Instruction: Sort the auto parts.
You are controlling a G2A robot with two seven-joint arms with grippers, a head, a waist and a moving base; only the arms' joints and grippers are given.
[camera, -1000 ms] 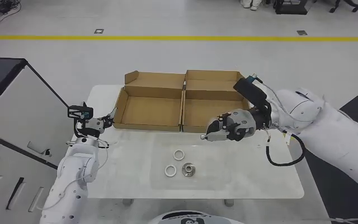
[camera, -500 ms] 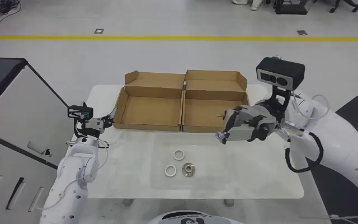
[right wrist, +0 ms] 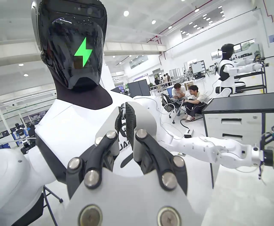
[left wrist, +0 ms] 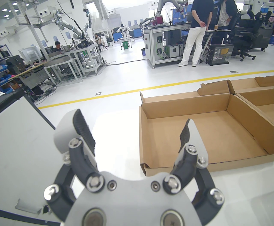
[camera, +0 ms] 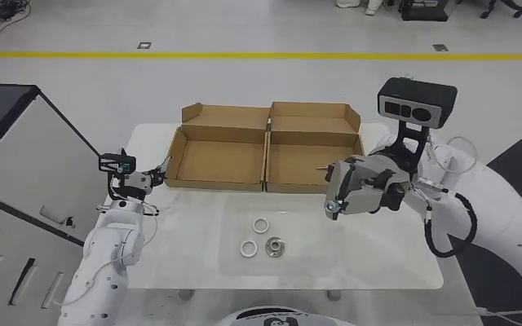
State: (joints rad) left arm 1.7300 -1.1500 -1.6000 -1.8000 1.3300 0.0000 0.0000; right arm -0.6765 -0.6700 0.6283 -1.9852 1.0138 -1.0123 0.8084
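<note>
Within the right tool [right wrist: 125,110] sits a slim threaded bolt [right wrist: 122,113].

White table [camera: 188,261] carries cardboard boxes [camera: 220,159], white rings [camera: 261,225], metal part [camera: 276,245].

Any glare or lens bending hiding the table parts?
Top view: white rings pale against the white table, metal part distinct. Left wrist view: lens bows the yellow floor line. Right wrist view: ceiling lamps glare behind the right pincer gripping a threaded part.
</note>
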